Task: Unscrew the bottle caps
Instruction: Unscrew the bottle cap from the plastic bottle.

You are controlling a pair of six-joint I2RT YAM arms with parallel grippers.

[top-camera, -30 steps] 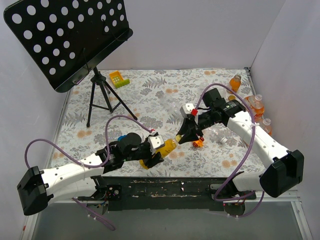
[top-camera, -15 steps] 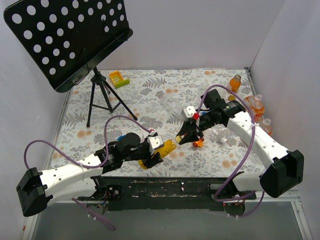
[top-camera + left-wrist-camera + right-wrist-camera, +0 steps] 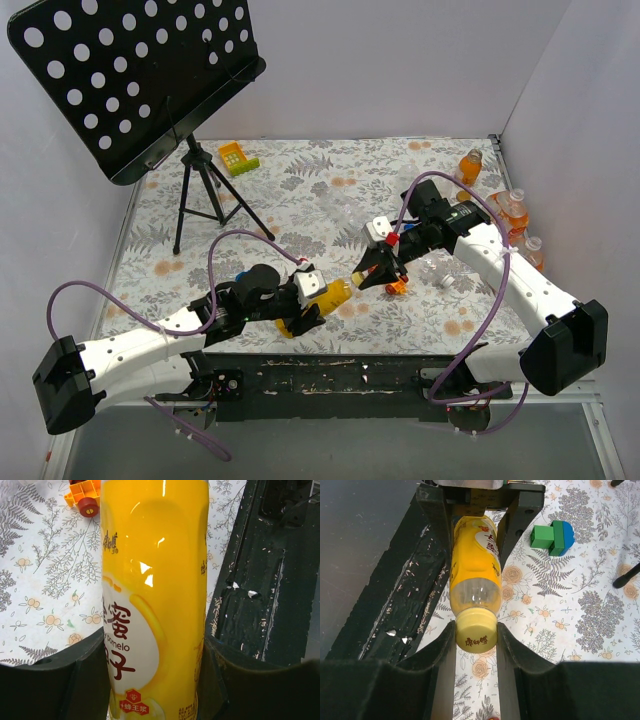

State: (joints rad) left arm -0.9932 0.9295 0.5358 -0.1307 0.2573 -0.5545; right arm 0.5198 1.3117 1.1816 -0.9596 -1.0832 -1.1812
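Observation:
A yellow drink bottle (image 3: 333, 294) is held tilted, cap end higher, above the table's near edge. My left gripper (image 3: 310, 308) is shut on its labelled body (image 3: 150, 580), one finger on each side. The bottle's yellow cap (image 3: 476, 636) points at the right wrist camera. My right gripper (image 3: 476, 632) is shut on that cap, its pads pressed against both sides of it. In the top view the right gripper (image 3: 363, 279) meets the bottle's neck end.
A small orange toy car (image 3: 397, 287) lies just right of the right gripper. A green-and-blue block (image 3: 552, 536) sits beyond the left arm. A loose white cap (image 3: 447, 282) and orange bottles (image 3: 513, 210) are at the right. A music stand (image 3: 200, 195) stands at the back left.
My right gripper has stayed at the bottle's neck end, and its wrist has turned. The left arm and the bottle have stayed put.

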